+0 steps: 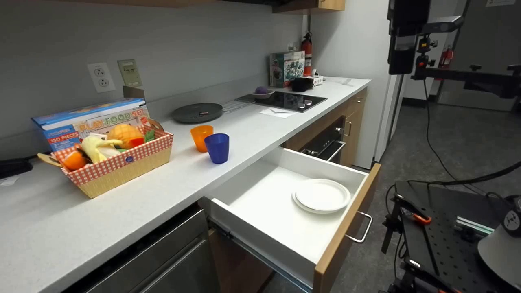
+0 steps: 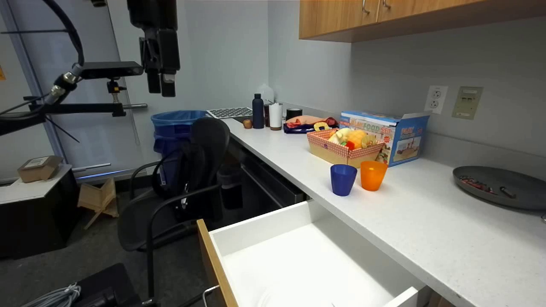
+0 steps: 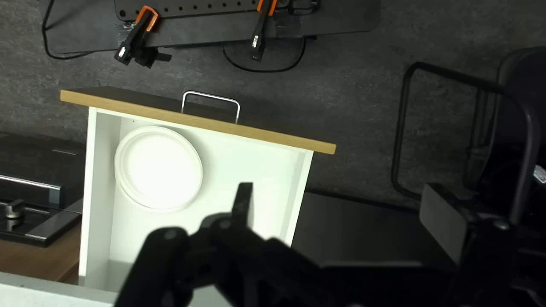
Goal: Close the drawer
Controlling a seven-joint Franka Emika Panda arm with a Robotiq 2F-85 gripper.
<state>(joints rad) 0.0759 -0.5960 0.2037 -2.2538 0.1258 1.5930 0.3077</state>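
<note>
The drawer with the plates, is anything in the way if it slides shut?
Nothing that I can see. The white plates lie low inside the drawer, and the blue cup and orange cup stand on the counter, out of its path. What's behind the drawer is hidden.

White kitchen counter (image 1: 122,215) holds red-checked basket (image 1: 129,173), Play Food Set box (image 1: 93,122) just beside it. Blue cup (image 1: 217,149) stands upright near orange cup (image 1: 200,137). Round dark tray (image 1: 197,112) lies beside wire rack (image 1: 233,106). White paper (image 1: 276,113) by black stovetop (image 1: 299,99).
</note>
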